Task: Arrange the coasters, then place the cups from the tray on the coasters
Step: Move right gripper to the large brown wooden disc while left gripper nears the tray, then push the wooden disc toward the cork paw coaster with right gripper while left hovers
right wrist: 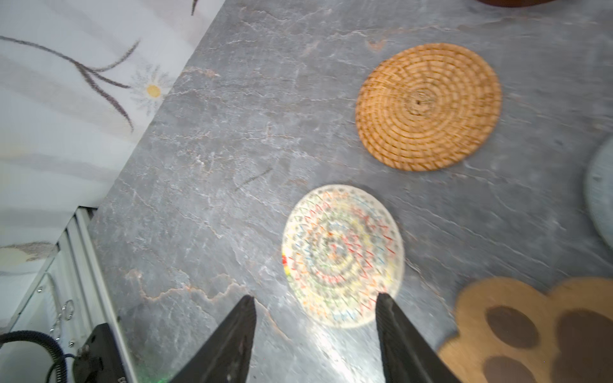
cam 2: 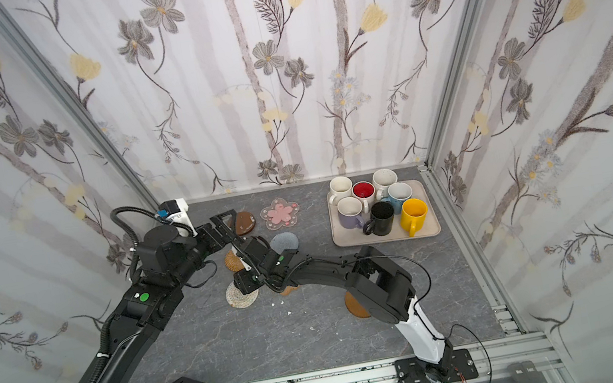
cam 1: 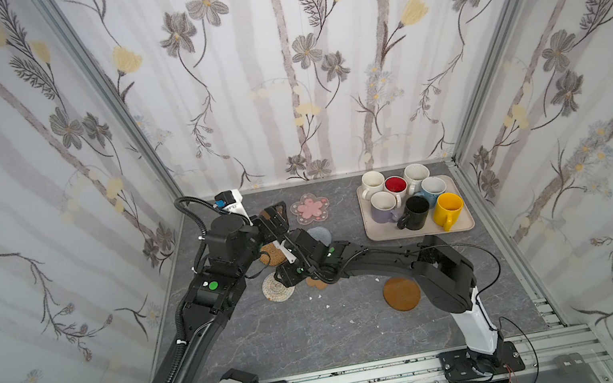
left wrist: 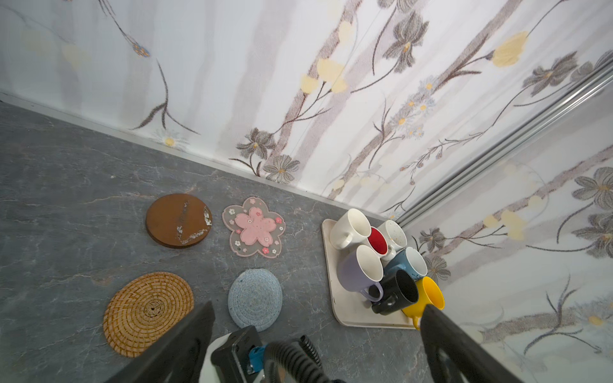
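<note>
Several cups stand crowded on the beige tray [cam 1: 379,233], among them a yellow one [cam 1: 449,208] and a black one [cam 1: 417,209]. The coasters lie flat on the grey table: pink flower [left wrist: 254,230], scuffed brown disc [left wrist: 178,220], grey-blue woven round [left wrist: 254,299], orange rattan round [right wrist: 428,106], pale woven round [right wrist: 341,255], tan paw [right wrist: 530,331], and a second brown disc [cam 1: 401,294] near the right arm's elbow. My left gripper [left wrist: 315,315] hangs wide open and empty above the far-left coasters. My right gripper [right wrist: 315,300] is open just short of the pale woven round, holding nothing.
Floral walls close in the back and both sides. The right arm [cam 1: 371,261] stretches across the middle of the table, ending beside the left arm [cam 1: 223,257]. Small white crumbs [cam 1: 328,306] lie on the table. A metal rail [cam 1: 369,376] runs along the front edge.
</note>
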